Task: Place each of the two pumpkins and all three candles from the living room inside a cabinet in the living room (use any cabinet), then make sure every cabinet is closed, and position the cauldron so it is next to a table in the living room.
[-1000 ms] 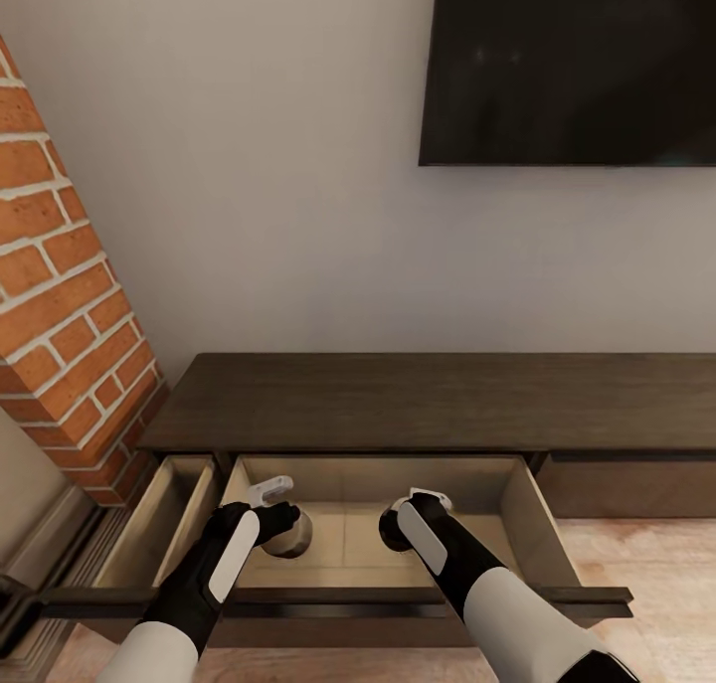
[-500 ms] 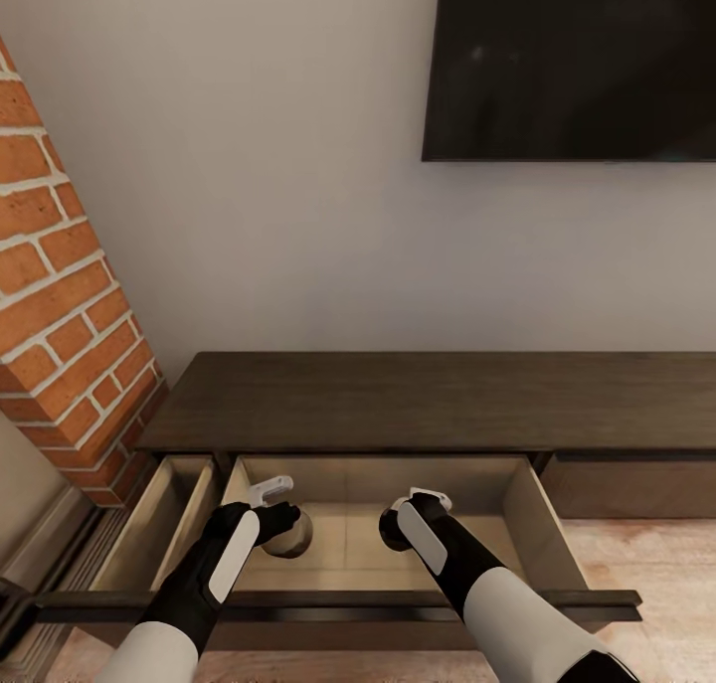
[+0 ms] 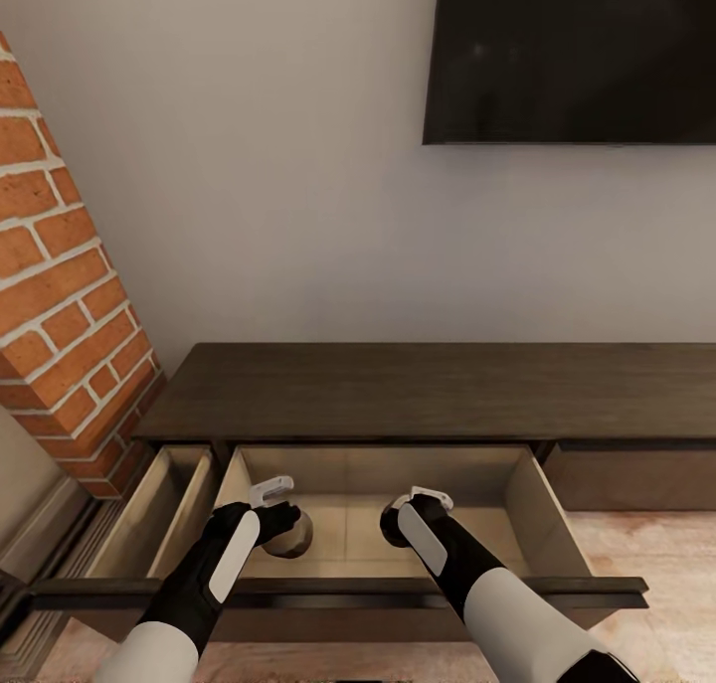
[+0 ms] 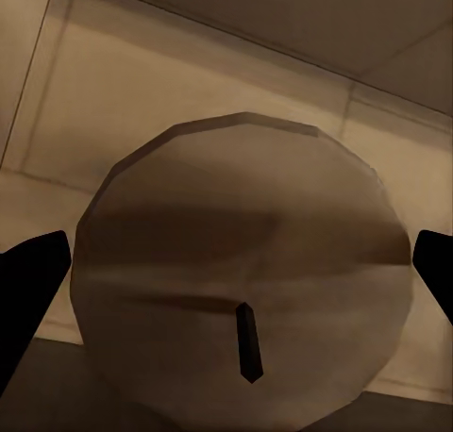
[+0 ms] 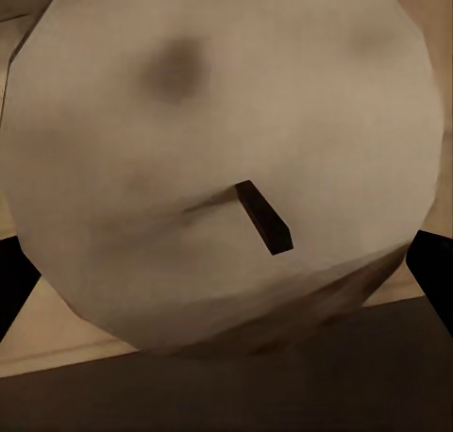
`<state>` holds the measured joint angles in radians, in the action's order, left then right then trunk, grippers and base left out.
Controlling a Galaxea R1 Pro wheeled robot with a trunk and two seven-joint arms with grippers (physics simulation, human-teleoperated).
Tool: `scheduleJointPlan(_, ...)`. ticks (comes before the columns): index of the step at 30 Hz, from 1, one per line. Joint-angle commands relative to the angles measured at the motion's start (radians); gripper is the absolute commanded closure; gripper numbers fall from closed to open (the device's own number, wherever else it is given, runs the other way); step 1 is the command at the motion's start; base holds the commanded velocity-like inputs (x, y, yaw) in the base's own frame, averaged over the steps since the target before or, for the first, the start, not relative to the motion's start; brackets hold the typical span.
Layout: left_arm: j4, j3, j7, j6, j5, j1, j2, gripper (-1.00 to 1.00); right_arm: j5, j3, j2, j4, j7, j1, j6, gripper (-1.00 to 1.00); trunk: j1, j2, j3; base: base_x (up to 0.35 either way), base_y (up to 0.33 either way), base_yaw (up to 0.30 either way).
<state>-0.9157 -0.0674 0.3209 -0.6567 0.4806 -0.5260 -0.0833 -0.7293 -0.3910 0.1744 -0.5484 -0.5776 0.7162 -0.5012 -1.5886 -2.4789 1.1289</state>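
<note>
The cabinet (image 3: 418, 395) stands against the far wall with its wide drawer (image 3: 557, 509) pulled out toward the robot, so items can be lowered in from above. The left claw (image 3: 283, 524) grips one candle (image 4: 241, 305) inside the drawer's left part; the right claw (image 3: 398, 526) grips another candle (image 5: 226, 168) near the centre, wicks facing the wrist cameras.

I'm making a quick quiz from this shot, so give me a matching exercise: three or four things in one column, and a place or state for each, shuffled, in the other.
Things:
1. left gripper
2. drawer
3. television
4. brick column

Places or states:
A. mounted on the wall
B. pulled open below the cabinet top
C. at the cabinet's left end
D. around a candle

Pairs: 1-D, 2-B, 3-A, 4-C
</note>
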Motion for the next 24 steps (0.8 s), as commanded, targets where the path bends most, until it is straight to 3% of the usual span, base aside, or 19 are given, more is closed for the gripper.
scheduleJointPlan(1,0.0,0.0,0.0,0.0,0.0,0.0,0.0,1.0,0.001,0.0,0.0,0.0,-0.001,0.0,0.002,1.0,-0.004,-0.007,0.003,0.0,0.0,0.0)
scheduleJointPlan(7,0.0,0.0,0.001,0.0,0.0,0.0,-0.001,1.0,0.001,-0.006,0.0,0.002,-0.001,0.0,0.004,1.0,-0.012,-0.022,0.017,0.0,0.0,0.0)
scheduleJointPlan(20,0.0,0.0,0.0,-0.001,0.0,0.0,-0.001,1.0,0.003,-0.008,0.0,0.016,-0.001,0.0,0.012,1.0,-0.012,-0.022,0.017,0.0,0.0,0.0)
scheduleJointPlan(24,0.0,0.001,0.0,0.0,0.0,0.0,-0.001,1.0,0.002,-0.011,0.0,0.024,-0.001,0.0,0.044,1.0,-0.012,-0.022,0.017,0.056,0.0,0.0)
